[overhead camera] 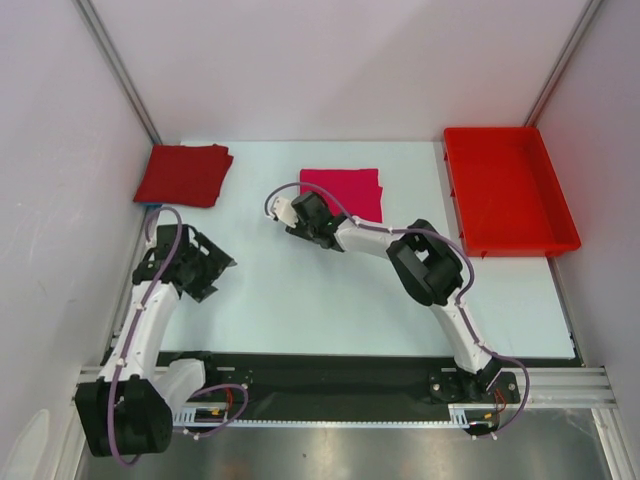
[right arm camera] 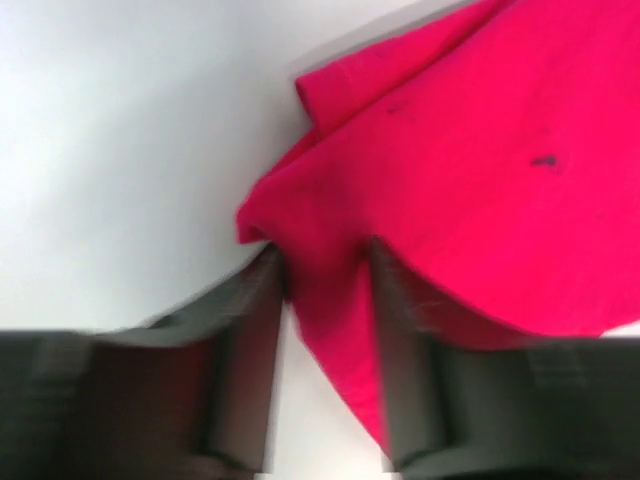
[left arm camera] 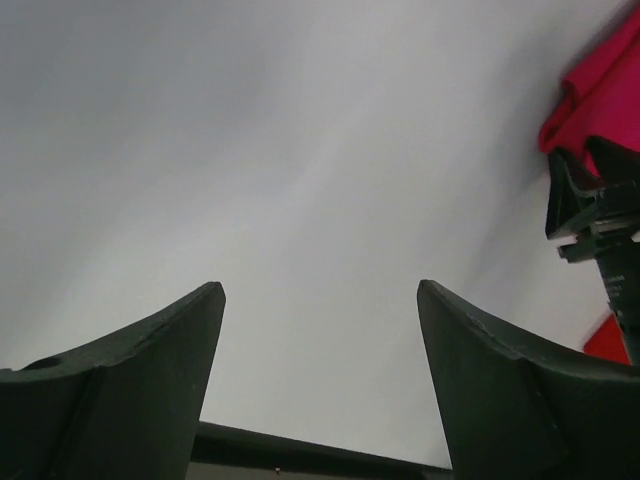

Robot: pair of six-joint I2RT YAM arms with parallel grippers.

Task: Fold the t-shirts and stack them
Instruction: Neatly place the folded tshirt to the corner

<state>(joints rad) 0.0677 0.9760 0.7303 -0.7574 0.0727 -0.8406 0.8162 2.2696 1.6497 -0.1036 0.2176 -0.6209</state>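
Left of the tray (overhead camera: pixel 505 190), and near it, lies the pink shirt (overhead camera: pixel 345 188), folded to a neat rectangle on the tabletop (overhead camera: pixel 300 320). Much farther left of the tray, well apart from the pink one, lies the crimson shirt (overhead camera: pixel 184 175), likewise folded. The tray holds nothing that I can see.

Right jaws: at the near corner of the pink shirt, on the side away from the tray. In the wrist view they stand roughly half closed, one on either side of a bunched fold of pink cloth. That view is blurred, and I cannot tell whether they pinch the cloth or merely straddle it.

Left jaws: wide open with nothing between them, over bare tabletop, well left of the tray and nearer the arm bases than the crimson shirt.

Assessment: folding looks done for both shirts. Stacking is not done, as the two lie apart and neither is on the other. I judge the step in hand to be a grasp on the pink shirt, to carry it onto the crimson one. I cannot say whether the tray has any part in this. Risk noted: lifting by one corner may let the fold fall open.
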